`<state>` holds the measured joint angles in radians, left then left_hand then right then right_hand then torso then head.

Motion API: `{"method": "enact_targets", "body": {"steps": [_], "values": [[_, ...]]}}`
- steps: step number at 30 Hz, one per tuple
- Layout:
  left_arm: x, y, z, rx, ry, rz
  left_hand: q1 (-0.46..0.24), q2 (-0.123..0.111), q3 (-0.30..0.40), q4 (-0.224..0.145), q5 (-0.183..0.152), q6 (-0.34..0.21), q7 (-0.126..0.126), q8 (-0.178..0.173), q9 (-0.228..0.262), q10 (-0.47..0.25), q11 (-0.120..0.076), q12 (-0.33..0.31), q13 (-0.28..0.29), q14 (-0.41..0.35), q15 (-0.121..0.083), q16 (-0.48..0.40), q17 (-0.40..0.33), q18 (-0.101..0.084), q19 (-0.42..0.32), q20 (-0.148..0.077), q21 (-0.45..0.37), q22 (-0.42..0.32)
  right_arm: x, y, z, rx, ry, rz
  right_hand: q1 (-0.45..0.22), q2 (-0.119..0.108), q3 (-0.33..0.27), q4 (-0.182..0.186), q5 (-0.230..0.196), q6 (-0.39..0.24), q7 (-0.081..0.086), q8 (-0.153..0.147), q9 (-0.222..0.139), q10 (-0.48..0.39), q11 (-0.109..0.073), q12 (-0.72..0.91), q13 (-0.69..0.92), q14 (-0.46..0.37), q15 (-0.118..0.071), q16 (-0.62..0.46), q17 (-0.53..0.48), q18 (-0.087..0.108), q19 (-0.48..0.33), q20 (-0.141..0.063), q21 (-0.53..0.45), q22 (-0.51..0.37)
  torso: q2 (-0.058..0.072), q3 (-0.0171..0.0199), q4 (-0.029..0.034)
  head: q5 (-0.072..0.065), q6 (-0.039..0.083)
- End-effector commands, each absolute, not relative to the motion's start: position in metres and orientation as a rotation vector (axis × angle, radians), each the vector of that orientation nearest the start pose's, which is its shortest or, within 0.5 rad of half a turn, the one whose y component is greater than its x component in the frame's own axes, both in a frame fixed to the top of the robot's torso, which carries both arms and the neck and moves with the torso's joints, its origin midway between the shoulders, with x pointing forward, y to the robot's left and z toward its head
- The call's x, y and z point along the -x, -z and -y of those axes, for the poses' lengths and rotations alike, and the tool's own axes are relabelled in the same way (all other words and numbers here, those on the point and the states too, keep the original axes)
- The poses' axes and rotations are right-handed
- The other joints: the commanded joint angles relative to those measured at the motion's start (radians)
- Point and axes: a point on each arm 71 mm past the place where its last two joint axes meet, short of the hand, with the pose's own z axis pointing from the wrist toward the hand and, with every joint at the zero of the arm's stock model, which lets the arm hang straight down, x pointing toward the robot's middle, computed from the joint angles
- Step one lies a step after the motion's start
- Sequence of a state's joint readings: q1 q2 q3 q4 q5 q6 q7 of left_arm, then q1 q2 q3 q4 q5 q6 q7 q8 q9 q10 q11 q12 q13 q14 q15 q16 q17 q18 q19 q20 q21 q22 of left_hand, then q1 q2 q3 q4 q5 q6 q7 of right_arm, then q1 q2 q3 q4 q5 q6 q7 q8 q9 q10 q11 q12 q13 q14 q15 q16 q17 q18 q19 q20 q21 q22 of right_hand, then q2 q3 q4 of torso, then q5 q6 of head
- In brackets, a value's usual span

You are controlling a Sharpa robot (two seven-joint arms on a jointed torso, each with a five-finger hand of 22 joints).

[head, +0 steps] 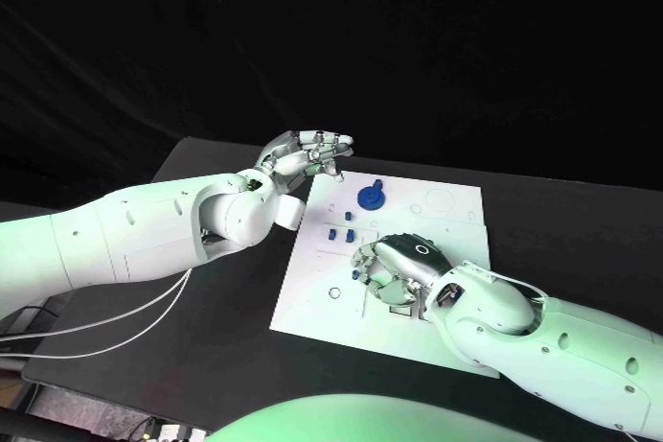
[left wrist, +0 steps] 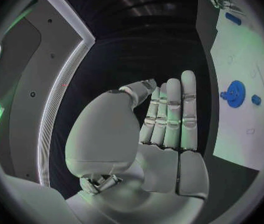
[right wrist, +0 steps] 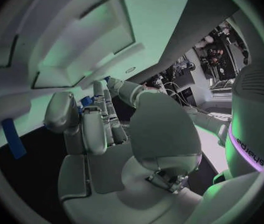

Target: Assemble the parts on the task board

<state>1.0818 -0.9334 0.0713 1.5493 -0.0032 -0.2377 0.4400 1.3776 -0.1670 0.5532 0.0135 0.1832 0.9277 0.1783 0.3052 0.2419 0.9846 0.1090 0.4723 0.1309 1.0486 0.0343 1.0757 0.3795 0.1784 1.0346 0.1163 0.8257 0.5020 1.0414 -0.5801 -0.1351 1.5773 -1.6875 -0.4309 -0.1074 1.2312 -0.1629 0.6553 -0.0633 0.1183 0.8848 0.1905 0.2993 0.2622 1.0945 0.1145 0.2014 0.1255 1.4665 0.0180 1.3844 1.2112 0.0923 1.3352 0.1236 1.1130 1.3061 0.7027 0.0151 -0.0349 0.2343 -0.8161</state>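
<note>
Head view: the white task board (head: pixel 415 317) lies mid-desk (head: pixel 152 298). The left hand (head: pixel 307 156) hovers above the board's far left corner, fingers extended, holding nothing. The right hand (head: pixel 400 265) hovers over the board's middle, fingers parted near a small blue part (head: pixel 358 272). A blue gear (head: pixel 371 197) sits farther back.

Left wrist view: the left hand's fingers (left wrist: pixel 174 112) stand straight and empty, the gear (left wrist: pixel 234 93) beyond.

Right wrist view: fingertips (right wrist: pixel 101 92) stand apart near the blue part (right wrist: pixel 87 101).

The white board (head: pixel 311 298) lies on the black table (head: pixel 180 298), with a blue gear (head: pixel 371 197) near its far edge and small blue parts (head: pixel 337 235) just beside it. The left hand (head: pixel 307 154) is raised off the board's far left corner, holding nothing. The right hand (head: pixel 394 265) hovers over the board's middle, fingers curled over a blue part (head: pixel 358 272).
</note>
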Motion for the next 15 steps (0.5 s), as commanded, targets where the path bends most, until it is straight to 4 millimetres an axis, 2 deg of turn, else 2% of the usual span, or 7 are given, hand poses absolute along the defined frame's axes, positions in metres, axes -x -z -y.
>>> {"method": "enact_targets", "body": {"steps": [1,5,11,14,15], "values": [[-0.477,0.187,-0.245,1.155,1.625,-1.340,-0.002,0.004,0.002,-0.006,0.005,-0.007,0.000,-0.003,0.001,-0.007,0.002,0.004,0.001,-0.009,-0.001,0.003,0.001,0.005,-0.002,0.004,-0.004,-0.001,-0.397,0.256,0.059,0.408,-0.904,-1.598,0.000,-0.013,-0.006,0.001,0.004,-0.006,0.000,-0.008,-0.002,-0.006,0.000,0.000,0.001,0.023,0.011,-0.005,-0.001,0.009,-0.004,0.002,-0.007,-0.001,-0.002,0.0003,-0.0028,-0.001,0.004],[-0.477,0.187,-0.245,1.155,1.623,-1.340,-0.002,0.004,0.003,-0.006,0.005,-0.007,0.000,-0.003,0.001,-0.007,0.002,0.004,0.001,-0.009,-0.001,0.003,0.001,0.005,-0.002,0.004,-0.003,-0.001,-0.395,0.248,0.067,0.391,-0.902,-1.579,-0.007,-0.021,-0.011,0.004,0.005,-0.005,0.003,-0.011,-0.003,-0.020,0.005,-0.005,-0.004,0.022,0.014,-0.007,-0.005,0.011,-0.007,0.006,-0.015,-0.005,-0.001,-0.0017,-0.0032,-0.006,0.009],[-0.477,0.187,-0.246,1.155,1.622,-1.340,-0.002,0.004,0.003,-0.006,0.005,-0.007,0.000,-0.003,0.001,-0.007,0.002,0.004,0.001,-0.009,-0.001,0.003,0.001,0.005,-0.002,0.004,-0.003,-0.001,-0.397,0.230,0.080,0.373,-0.893,-1.547,-0.006,-0.019,-0.011,0.005,0.007,0.001,0.002,-0.009,-0.002,-0.022,0.004,-0.006,-0.005,0.021,0.015,-0.009,-0.009,0.011,-0.006,0.007,-0.015,-0.005,-0.001,-0.0004,-0.0012,-0.016,0.017],[-0.477,0.187,-0.246,1.155,1.622,-1.341,-0.002,0.004,0.003,-0.006,0.005,-0.007,0.000,-0.003,0.001,-0.007,0.002,0.004,0.001,-0.009,-0.001,0.003,0.001,0.005,-0.002,0.004,-0.003,-0.001,-0.403,0.218,0.092,0.358,-0.873,-1.554,-0.008,-0.022,-0.013,0.006,0.006,0.005,0.002,-0.008,-0.001,-0.026,0.005,-0.007,-0.007,0.019,0.015,-0.013,-0.017,0.012,-0.009,0.008,-0.021,-0.007,0.000,-0.0017,-0.0010,-0.031,0.029],[-0.477,0.187,-0.246,1.155,1.623,-1.341,-0.002,0.004,0.003,-0.006,0.005,-0.007,0.000,-0.003,0.001,-0.007,0.002,0.004,0.001,-0.009,-0.001,0.003,0.001,0.005,-0.002,0.004,-0.003,-0.001,-0.406,0.215,0.096,0.361,-0.858,-1.569,-0.023,-0.035,-0.027,0.015,0.010,-0.003,0.004,-0.017,-0.004,-0.052,0.010,-0.020,-0.016,0.012,0.019,-0.025,-0.037,0.018,-0.025,0.012,-0.053,-0.025,-0.001,-0.0020,-0.0011,-0.035,0.032]]}}
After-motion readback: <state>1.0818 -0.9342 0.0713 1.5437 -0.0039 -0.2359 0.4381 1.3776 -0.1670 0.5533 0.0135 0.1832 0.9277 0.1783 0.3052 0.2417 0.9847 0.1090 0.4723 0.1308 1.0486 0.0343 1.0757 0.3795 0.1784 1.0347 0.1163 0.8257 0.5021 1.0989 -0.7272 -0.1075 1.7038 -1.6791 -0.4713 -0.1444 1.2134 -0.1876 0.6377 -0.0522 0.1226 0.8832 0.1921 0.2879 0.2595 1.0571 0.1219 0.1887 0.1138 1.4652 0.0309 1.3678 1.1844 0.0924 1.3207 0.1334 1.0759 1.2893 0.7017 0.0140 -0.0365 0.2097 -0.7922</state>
